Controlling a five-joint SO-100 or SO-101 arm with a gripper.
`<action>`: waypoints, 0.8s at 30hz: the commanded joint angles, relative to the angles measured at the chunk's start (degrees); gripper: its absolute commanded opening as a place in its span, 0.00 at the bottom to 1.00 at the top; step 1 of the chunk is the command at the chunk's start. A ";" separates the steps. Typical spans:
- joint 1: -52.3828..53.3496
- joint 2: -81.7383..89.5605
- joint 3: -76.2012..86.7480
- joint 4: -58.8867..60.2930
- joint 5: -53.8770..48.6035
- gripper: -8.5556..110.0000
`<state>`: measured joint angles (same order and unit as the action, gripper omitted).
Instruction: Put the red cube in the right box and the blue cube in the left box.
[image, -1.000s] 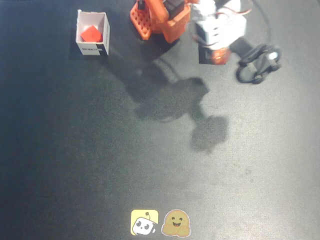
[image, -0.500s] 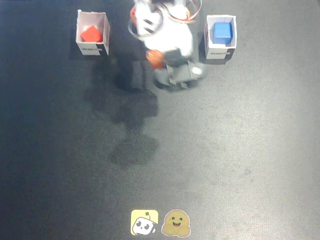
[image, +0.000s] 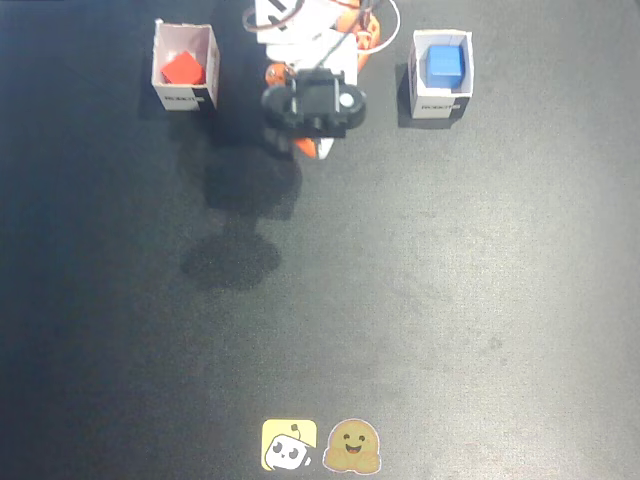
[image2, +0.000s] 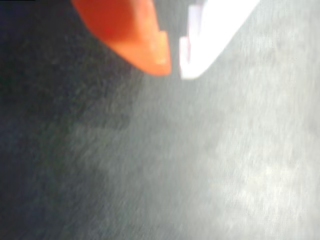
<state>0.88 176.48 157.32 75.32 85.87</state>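
In the fixed view, a white box (image: 186, 67) stands at the upper left of the dark table (image: 450, 300). The red cube (image: 183, 68) lies inside it, a little tilted against the box walls. The box carries a dark label on its near wall.

To its right, between the two boxes at the top middle, sits the arm (image: 312, 75), white and orange, folded close to its base. A black camera housing on the wrist faces up at the viewer. Just below that housing an orange tip of the gripper (image: 311, 148) sticks out over the table. Dark shadows of the arm fall on the table below and to the left of it.

Farther right stands a second white box (image: 443, 74), also with a dark label on its near wall. The blue cube (image: 445, 64) sits squarely inside it.

Along the bottom edge lie two stickers side by side: a yellow one (image: 289, 445) with a small white figure, and just to its right a round brown smiling face (image: 352, 446).

In the wrist view, the gripper (image2: 174, 63) enters from the top: an orange finger (image2: 135, 35) on the left and a white finger on the right. Their tips are nearly together with only a thin gap, and nothing lies between them. Below is only blurred grey table surface.
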 joint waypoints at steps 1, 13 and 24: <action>0.97 0.70 1.41 -1.85 2.46 0.07; 6.24 0.62 7.21 -2.99 -2.90 0.07; 4.83 0.62 7.29 -3.08 -5.54 0.07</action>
<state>6.15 176.57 164.97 72.25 80.95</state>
